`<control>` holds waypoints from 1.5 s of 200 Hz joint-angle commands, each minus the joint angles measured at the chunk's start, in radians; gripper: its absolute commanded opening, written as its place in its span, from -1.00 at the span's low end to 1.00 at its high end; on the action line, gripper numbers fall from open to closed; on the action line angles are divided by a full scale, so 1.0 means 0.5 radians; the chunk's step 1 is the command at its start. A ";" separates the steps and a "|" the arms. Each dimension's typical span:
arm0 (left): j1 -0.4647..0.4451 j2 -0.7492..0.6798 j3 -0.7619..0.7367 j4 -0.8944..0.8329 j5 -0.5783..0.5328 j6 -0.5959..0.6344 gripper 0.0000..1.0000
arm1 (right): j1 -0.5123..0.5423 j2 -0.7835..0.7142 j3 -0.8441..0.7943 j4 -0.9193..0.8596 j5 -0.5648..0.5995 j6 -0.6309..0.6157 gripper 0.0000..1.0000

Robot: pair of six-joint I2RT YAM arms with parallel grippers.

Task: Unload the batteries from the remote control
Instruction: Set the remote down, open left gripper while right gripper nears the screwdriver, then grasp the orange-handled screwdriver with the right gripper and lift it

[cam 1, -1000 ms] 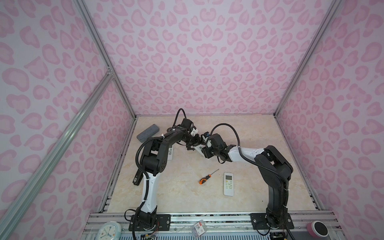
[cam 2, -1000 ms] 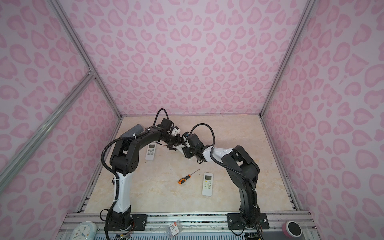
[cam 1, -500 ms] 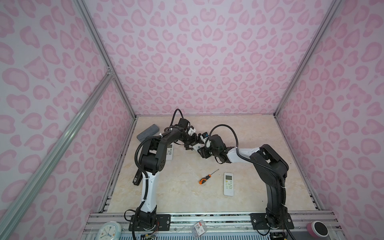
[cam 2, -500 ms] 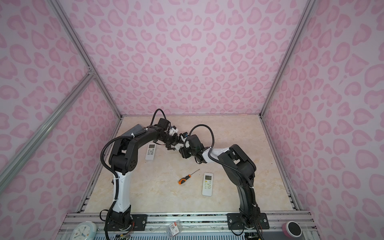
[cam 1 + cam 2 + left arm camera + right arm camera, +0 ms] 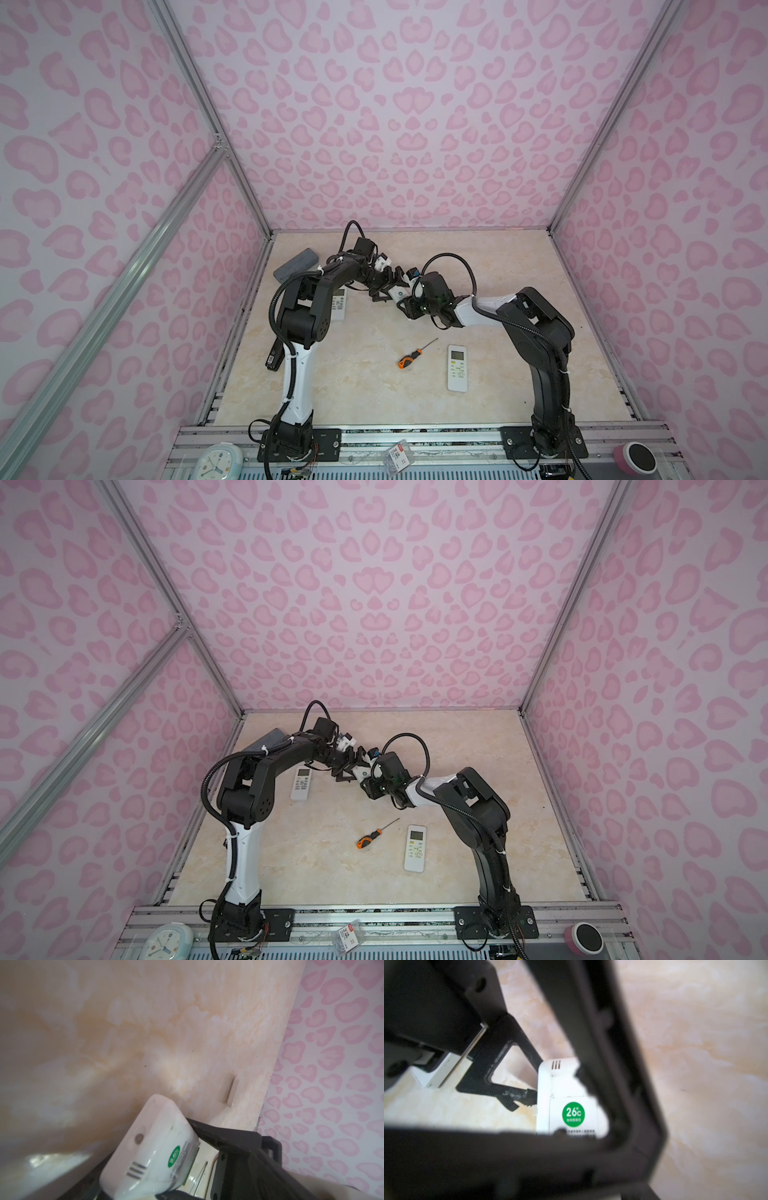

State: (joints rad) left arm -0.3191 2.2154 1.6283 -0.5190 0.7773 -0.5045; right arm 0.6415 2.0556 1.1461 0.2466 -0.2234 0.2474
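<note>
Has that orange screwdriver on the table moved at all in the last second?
No. The screwdriver lies just where it did, left of the white remote on the table, its tip angled the same way in both top views.

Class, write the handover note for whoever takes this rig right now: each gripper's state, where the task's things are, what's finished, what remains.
Left gripper: open beside the white remote, just above the table.
Right gripper: jaws either side of that remote's sticker end; grip unclear.
No batteries in view; the sticker cover looks still on.
A second remote and the screwdriver lie on the table; a third remote lies beside the left arm.
Done: remote reached. Left: open cover, remove batteries.
</note>
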 commanded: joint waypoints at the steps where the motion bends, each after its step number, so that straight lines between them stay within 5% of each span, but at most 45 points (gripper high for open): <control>1: 0.017 -0.090 -0.029 -0.020 -0.104 -0.001 0.95 | -0.008 0.034 0.024 -0.233 0.232 0.074 -0.10; 51: 0.087 -0.315 -0.243 -0.018 -0.326 0.006 0.95 | 0.006 0.014 0.062 -0.296 0.214 0.145 -0.09; 111: 0.135 -0.674 -0.624 -0.019 -0.533 0.057 0.95 | 0.033 -0.209 0.094 -0.468 0.171 0.052 0.33; 153: 0.132 -1.082 -0.935 -0.021 -0.814 0.151 0.95 | 0.104 -0.572 0.025 -0.743 0.081 -0.437 0.35; 214: 0.138 -1.770 -1.385 0.001 -1.284 0.216 0.95 | 0.708 -0.878 -0.200 -1.194 0.627 -1.312 0.38; 300: 0.150 -2.526 -1.901 0.171 -1.348 0.344 0.94 | 0.918 -0.558 0.018 -1.668 0.513 -1.427 0.37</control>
State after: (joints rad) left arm -0.2443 1.0103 0.7052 -0.4747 0.1455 -0.3576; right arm 1.0969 1.7275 1.1187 -0.4763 0.0559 -0.4469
